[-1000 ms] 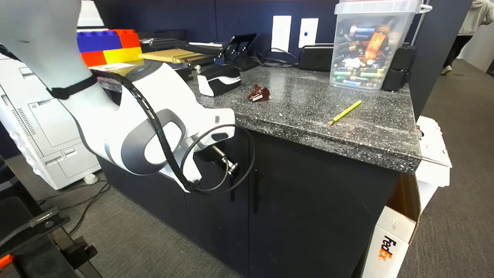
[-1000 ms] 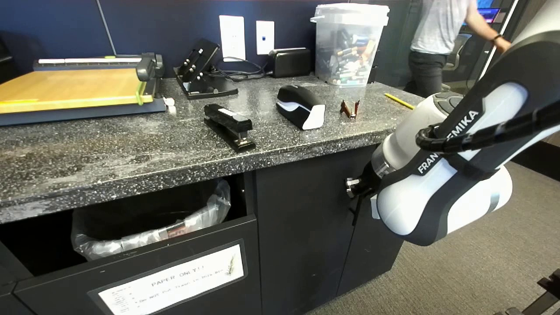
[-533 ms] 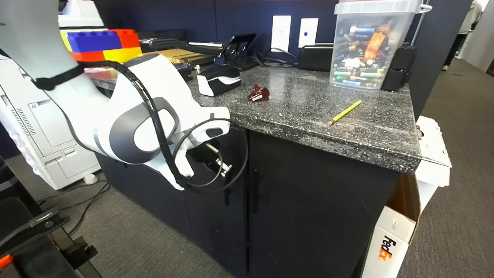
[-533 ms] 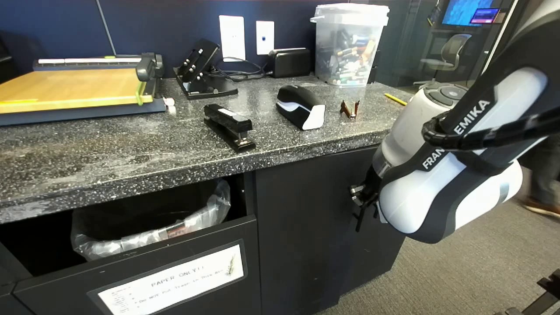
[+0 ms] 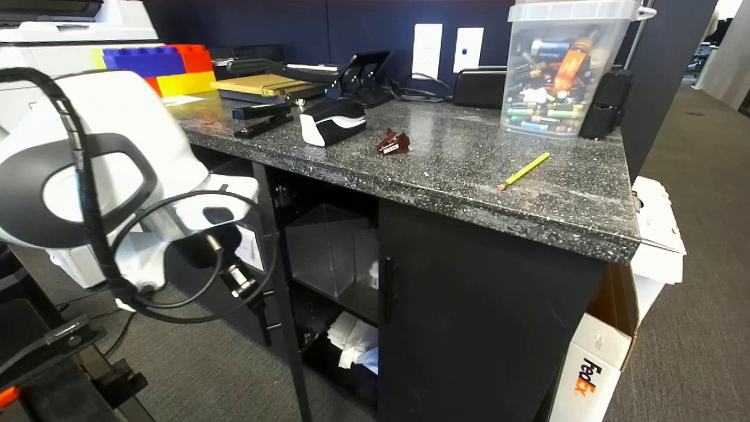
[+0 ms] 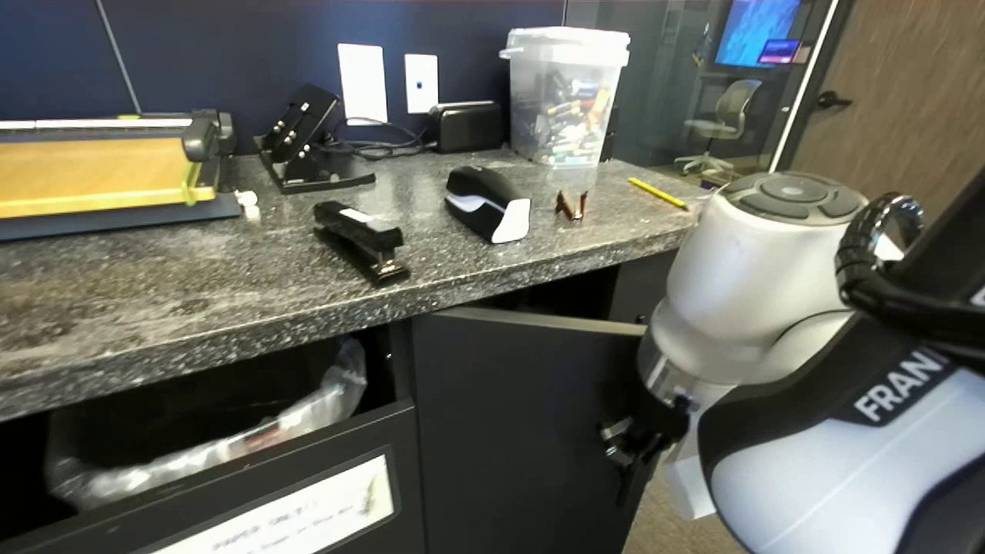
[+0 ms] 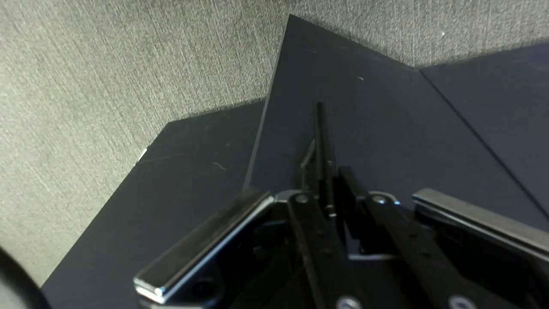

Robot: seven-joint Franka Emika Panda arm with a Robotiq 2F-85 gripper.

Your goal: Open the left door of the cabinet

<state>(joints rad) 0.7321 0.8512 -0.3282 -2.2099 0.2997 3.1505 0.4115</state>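
The cabinet (image 5: 445, 170) is dark charcoal under a speckled granite top. Its left door (image 6: 508, 408) stands swung out on its left side, and its top edge shows. In an exterior view the door (image 5: 281, 258) is nearly edge-on and the inside shelves show. My gripper (image 6: 627, 446) is at the door's free edge. In the wrist view its fingers (image 7: 336, 184) are closed round the black bar handle (image 7: 321, 137); the part between the fingers is mostly hidden. The handle's lower end (image 5: 263, 328) hangs below the gripper. The twin panel (image 5: 486, 328) is closed.
Inside the cabinet are a clear box (image 5: 328, 249) and white cloth-like items (image 5: 354, 340). A stapler (image 6: 358, 238), a staple remover (image 5: 392, 142), a pencil (image 5: 523, 171) and a clear tub (image 5: 556, 82) stand or lie on top. A FedEx box (image 5: 586, 369) stands beside the cabinet.
The left door has gone from closed to well swung out. My gripper has moved away from the cabinet front with the handle. An exterior view has shifted slightly.
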